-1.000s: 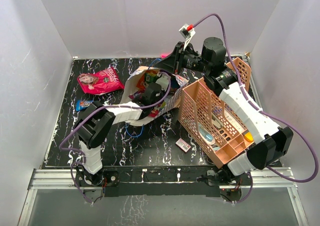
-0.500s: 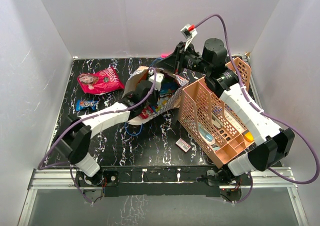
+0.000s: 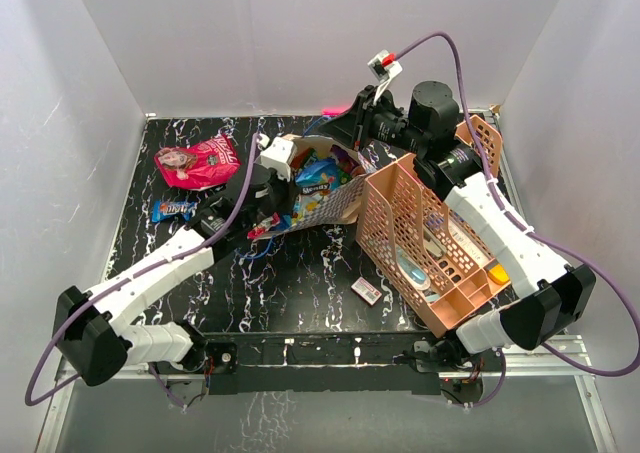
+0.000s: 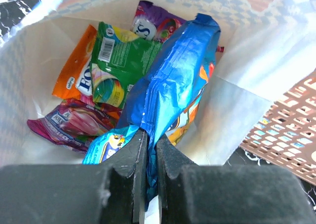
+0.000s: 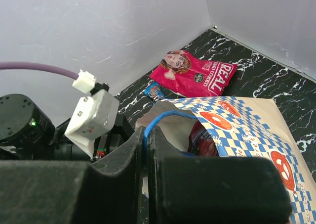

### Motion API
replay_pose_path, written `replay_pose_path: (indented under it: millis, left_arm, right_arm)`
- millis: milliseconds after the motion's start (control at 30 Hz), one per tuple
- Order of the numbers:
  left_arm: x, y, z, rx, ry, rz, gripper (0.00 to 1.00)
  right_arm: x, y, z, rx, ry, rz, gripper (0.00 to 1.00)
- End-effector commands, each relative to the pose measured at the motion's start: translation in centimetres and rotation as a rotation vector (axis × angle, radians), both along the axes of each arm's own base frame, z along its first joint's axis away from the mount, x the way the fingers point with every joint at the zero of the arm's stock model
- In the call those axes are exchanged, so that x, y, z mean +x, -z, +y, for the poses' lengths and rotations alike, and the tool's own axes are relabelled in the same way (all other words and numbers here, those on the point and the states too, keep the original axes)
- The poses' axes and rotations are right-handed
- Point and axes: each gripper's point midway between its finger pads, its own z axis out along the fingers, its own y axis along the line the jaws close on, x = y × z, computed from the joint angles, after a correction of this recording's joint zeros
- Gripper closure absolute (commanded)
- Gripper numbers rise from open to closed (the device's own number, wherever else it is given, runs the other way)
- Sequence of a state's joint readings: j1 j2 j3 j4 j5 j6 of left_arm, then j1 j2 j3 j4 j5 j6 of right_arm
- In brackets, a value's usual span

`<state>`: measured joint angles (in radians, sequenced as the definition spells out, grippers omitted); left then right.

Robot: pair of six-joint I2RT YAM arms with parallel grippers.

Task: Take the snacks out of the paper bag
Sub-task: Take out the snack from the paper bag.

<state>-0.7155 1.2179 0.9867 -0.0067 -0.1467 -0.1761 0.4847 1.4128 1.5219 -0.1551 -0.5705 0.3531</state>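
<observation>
Though open, paper bag (image 4: 232, 103) with snacks (image 4: 173, 85)

Rack (image 3: 392, 223) crowds paper bag (image 3: 345, 201) rt side — mouth open.

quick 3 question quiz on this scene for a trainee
1. True or false: the left gripper is shut on the chip bag.
2. The right gripper grips: A the handle of the paper bag; B a cup; C nothing.
3. Fill in: the pink bag lies on the ___.
Key: 1 true; 2 A; 3 table.
</observation>
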Motion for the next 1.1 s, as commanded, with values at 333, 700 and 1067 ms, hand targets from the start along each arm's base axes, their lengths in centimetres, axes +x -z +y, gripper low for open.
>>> replay_pose_path:
  millis: [333,700,1067]
  left_arm:
    - [-0.8,-19.1,3.3,-0.253,-0.077,-0.444,1.0]
    - [0.8,-21.1,1.0,-0.313,-0.041,-0.502,1.0]
    - [-7.0,-28.6,5.0,-0.37,0.09,-0.693,1.0]
  right_arm:
    - [0.0,-2.2,-1.0,0.029,0.071,-0.076,0.92]
    - [-0.1,-2.9,-1.2,0.045,0.081,-0.08,0.92]
    - [1.9,-2.4,-3.3,0.045,0.262,-0.062,0.92]
